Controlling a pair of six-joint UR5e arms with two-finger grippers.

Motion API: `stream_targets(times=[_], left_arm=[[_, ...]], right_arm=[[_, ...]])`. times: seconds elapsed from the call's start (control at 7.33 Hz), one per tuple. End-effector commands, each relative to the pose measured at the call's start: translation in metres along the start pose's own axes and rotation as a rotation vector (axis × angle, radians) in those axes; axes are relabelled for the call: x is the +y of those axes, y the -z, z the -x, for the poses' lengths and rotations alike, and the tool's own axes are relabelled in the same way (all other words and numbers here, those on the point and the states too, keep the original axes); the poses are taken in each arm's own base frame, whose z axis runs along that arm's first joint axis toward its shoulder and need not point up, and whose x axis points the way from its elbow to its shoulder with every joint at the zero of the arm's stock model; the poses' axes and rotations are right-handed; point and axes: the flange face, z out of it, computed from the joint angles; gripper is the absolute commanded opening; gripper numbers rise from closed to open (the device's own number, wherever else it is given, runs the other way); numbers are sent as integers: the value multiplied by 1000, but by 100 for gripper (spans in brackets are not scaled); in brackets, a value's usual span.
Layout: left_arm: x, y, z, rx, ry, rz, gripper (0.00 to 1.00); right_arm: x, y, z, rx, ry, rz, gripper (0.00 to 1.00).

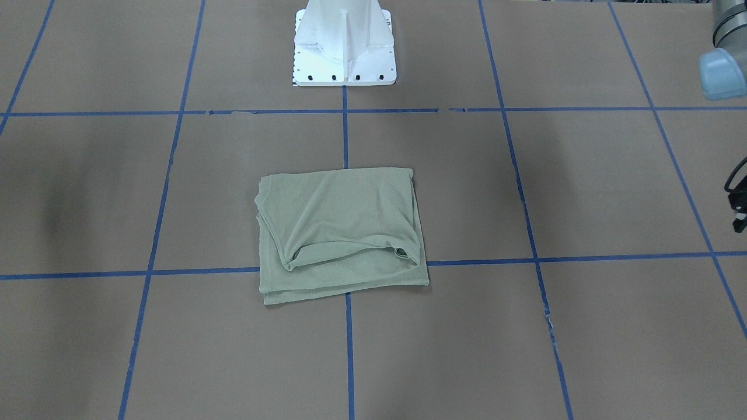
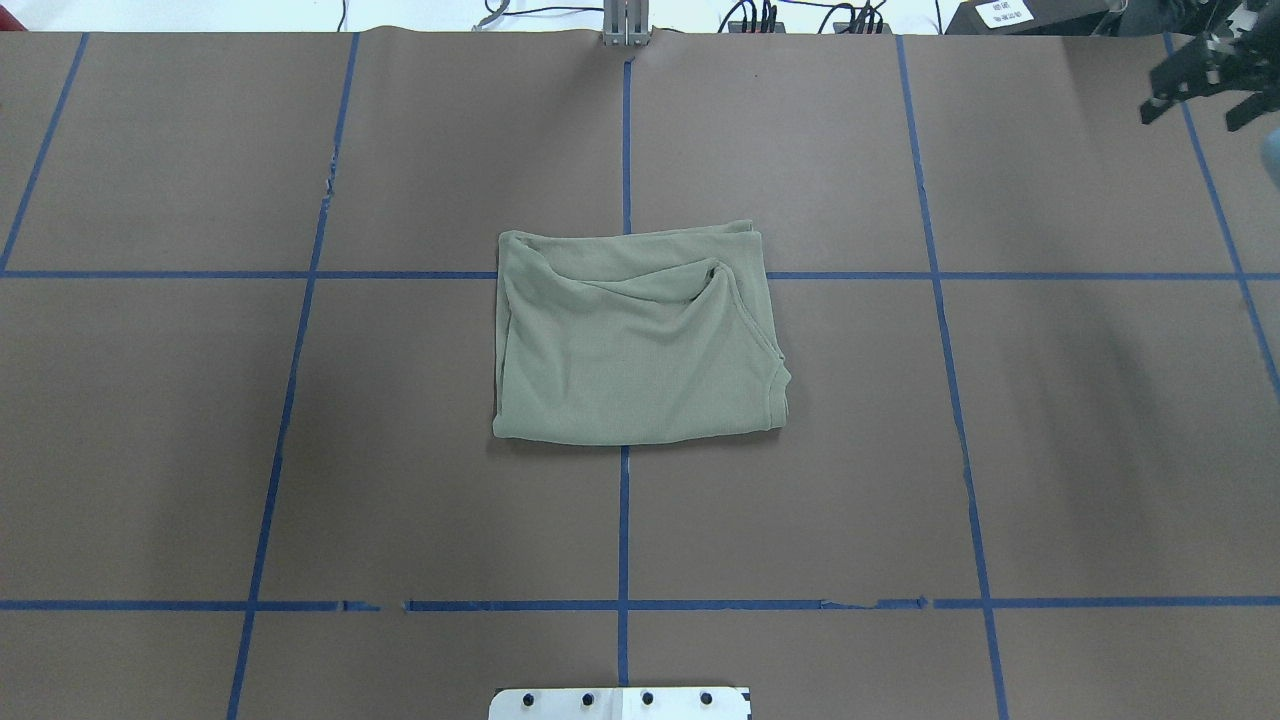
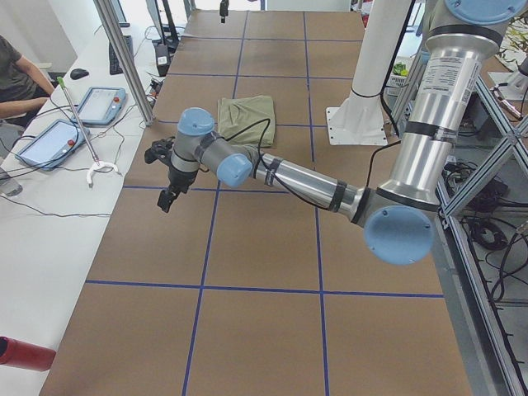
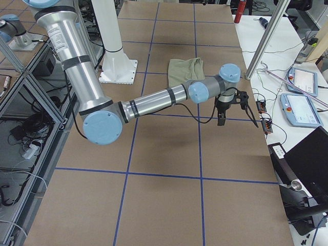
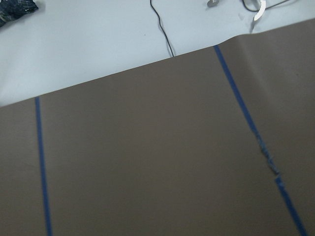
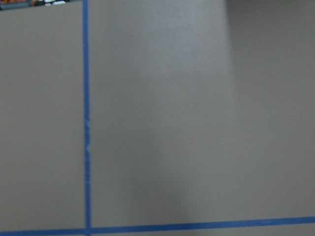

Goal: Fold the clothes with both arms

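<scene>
- Clock directions were read off the overhead view, with 12 o'clock pointing away from the robot's base.
- The shirt [image 2: 630, 370] lay folded into a rough rectangle at the centre of the table [image 2: 1100, 450], across the blue tape [image 2: 624, 520]. Nothing touched it.
- The right gripper [image 2: 1195, 100] hung at about 2 o'clock from the shirt, well apart from it and near the far table edge. Its jaws were spread with nothing between them.
- The left gripper [image 3: 168, 191] showed only at the edge of the front view and in the left side view, out toward 10 o'clock and well apart from the shirt. You could not tell its jaw state from those views.
- Judgement: the fold looked close to done, so your main risk was undoing it.
- Risk 1: the top layer was puckered into a loose ridge along the 12 o'clock edge, and a lower layer peeked out beyond it. A pinch there would likely catch one layer only and peel the fold open.
- Risk 2: the knit looked limp. If you lifted with the two arms out of step, it would probably sag and skew the rectangle.
- Risk 3: spread jaws swept low across the shirt could snag that ridge and drag the whole stack off centre.
- Risk 4: the left gripper hung near the bench holding the pendants [image 3: 99, 103]. A wide swing on your next approach could clip them.
</scene>
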Motion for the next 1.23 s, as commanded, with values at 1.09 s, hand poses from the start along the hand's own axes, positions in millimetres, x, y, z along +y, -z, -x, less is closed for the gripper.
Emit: stream_targets(times=[1.09], left_arm=[[179, -19, 55, 170, 165, 305, 100]], right_arm=[[123, -16, -163, -17, -43, 81, 100]])
